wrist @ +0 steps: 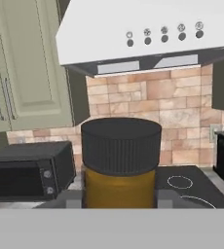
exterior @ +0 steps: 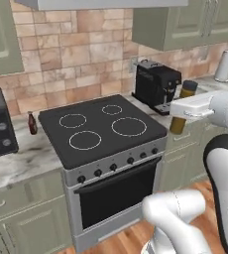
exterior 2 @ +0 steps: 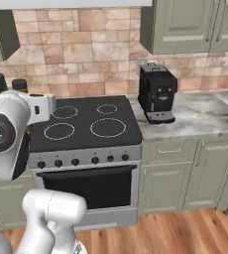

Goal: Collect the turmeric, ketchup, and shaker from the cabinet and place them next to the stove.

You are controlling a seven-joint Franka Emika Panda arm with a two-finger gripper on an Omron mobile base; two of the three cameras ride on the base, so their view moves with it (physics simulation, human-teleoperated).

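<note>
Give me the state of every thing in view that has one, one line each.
turmeric: lid on, upright, held in the gripper.
gripper: shut on the turmeric.
ketchup: upright on the counter left of the stove, cap on.
stove: oven door shut, nothing on the burners.
wall cabinets: doors shut.

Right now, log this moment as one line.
pincer: shut on amber-yellow jar with dark ribbed lid | jar: carried aloft | small dark red-brown bottle: on counter left of black glass cooktop
</note>
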